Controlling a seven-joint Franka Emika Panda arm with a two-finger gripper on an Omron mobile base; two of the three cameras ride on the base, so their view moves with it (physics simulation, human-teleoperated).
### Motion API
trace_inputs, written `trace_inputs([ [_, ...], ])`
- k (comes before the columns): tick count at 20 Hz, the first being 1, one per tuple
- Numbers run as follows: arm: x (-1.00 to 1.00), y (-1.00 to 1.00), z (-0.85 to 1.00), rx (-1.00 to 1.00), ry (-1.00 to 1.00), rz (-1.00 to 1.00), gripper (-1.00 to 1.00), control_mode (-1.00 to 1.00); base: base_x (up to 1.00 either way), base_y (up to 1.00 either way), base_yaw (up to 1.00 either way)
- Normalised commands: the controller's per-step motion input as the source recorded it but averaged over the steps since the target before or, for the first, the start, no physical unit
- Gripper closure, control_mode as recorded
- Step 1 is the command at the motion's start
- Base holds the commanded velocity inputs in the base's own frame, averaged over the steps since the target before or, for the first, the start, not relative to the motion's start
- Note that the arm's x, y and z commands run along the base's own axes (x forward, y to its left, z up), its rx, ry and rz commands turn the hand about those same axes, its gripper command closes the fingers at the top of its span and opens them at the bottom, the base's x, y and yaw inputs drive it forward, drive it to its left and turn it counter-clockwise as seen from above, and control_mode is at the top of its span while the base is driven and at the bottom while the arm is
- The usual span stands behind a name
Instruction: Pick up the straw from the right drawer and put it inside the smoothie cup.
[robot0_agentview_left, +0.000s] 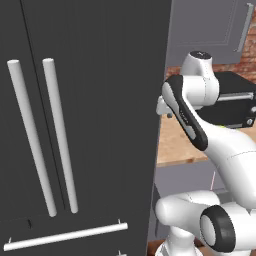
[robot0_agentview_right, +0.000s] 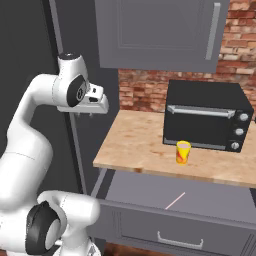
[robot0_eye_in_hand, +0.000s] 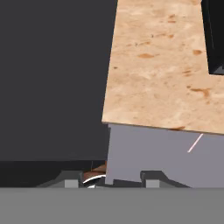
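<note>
Lower centre, straw lies in right drawer; pincer empty, part-spread, high; next: descend onto straw.

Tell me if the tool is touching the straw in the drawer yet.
Apart. The right base view shows the tool high above the counter beside the fridge, while the straw lies in the open drawer far below.

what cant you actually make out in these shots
- End effector, right base view: fingertips too small, so open or shut is unclear.
- Straw: in the left base view the arm covers part of it.
- Right drawer: its far side runs under the counter; the hand view crops it.
- Smoothie cup: out of frame in the hand view.
- Toaster oven, hand view: cut off by the edge.
</note>
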Motion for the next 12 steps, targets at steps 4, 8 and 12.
trace_inputs([
  [4, -0.4, -0.06, -0.1, 0.0, -0.02, 0.0, -1.0, -1.0, 0.0, 0.0, 0.0],
  [8, -0.81, 0.0, -0.37, 0.0, -0.02, 0.0, -1.0, -1.0, 0.0, 0.0, 0.0],
  [12, -0.59, 0.0, -0.45, 0.0, 0.0, 0.0, -1.0, -1.0, 0.0, 0.0, 0.0],
])
